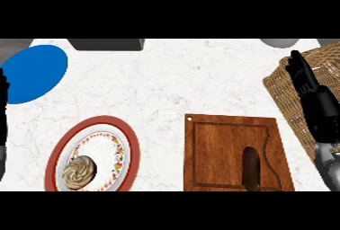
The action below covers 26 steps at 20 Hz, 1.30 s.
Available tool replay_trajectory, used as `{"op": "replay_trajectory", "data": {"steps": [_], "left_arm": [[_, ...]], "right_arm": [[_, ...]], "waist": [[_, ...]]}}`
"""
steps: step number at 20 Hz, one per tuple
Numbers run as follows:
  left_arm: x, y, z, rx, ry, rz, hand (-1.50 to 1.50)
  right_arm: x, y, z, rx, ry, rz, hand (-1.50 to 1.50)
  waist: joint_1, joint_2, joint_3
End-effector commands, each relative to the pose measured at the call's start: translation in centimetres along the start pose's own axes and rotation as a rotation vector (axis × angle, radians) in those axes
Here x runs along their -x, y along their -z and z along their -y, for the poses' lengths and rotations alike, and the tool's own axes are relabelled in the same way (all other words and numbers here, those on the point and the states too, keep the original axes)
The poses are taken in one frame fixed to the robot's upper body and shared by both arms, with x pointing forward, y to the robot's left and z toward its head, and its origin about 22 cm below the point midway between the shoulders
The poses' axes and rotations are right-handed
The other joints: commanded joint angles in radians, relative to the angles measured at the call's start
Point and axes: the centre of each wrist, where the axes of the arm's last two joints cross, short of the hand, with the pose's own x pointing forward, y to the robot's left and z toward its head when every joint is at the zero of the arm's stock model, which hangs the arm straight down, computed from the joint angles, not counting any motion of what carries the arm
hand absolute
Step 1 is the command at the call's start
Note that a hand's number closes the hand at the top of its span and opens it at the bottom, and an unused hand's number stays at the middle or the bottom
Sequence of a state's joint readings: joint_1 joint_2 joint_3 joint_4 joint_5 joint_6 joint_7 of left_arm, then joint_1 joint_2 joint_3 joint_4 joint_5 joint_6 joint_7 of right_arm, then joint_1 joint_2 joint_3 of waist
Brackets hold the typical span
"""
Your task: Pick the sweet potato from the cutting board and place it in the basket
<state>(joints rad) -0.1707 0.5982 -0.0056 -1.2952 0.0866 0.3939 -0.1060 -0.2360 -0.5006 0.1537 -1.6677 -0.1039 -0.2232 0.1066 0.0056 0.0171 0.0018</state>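
Observation:
A dark brown, elongated sweet potato (251, 168) lies on the wooden cutting board (219, 143), near the board's lower right part. A woven wicker basket (285, 90) stands at the right edge of the counter. My right hand (306, 85) is raised with straight fingers in front of the basket, up and to the right of the sweet potato, holding nothing. At the far left edge only a dark sliver of my left hand (3, 96) shows.
A red-rimmed patterned plate (123, 148) with a swirled pastry (79, 172) sits at the lower left. A blue plate (33, 72) lies at the upper left. A dark grey object (106, 44) and a grey round object (279, 42) sit along the far edge.

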Motion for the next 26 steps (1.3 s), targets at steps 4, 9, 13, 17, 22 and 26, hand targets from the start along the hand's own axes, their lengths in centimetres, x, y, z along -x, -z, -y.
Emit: {"op": "replay_trajectory", "data": {"steps": [4,9,13,17,22,26], "left_arm": [[-1.6,-3.0,5.8,0.146,-0.282,-0.028,0.00],[-4.3,-5.0,10.1,0.290,-0.500,-0.023,0.00],[-4.5,-6.0,10.7,0.286,-0.518,-0.046,0.00],[-3.7,-6.5,10.4,0.284,-0.500,-0.054,0.00],[-3.8,-6.7,10.0,0.256,-0.496,-0.058,0.00],[-3.9,-6.6,9.9,0.247,-0.494,-0.050,0.00]], "right_arm": [[-0.4,-3.7,-2.0,0.182,-0.239,0.001,1.50],[2.1,-7.4,-8.2,-0.012,-0.479,0.010,1.50],[4.7,-8.5,-11.4,0.216,-0.564,-0.058,-1.50],[6.6,-7.9,-10.7,0.378,-0.729,-0.165,-1.50],[7.5,-7.1,-7.5,0.467,-1.005,-0.327,-1.50],[7.4,-7.8,-9.4,0.410,-1.141,-0.534,-1.50]], "waist": [[-0.046,-0.037,-0.008],[0.001,-0.028,-0.010],[-0.005,-0.030,-0.007],[-0.035,-0.037,-0.016],[-0.072,-0.054,-0.026],[-0.062,-0.044,-0.027]]}}
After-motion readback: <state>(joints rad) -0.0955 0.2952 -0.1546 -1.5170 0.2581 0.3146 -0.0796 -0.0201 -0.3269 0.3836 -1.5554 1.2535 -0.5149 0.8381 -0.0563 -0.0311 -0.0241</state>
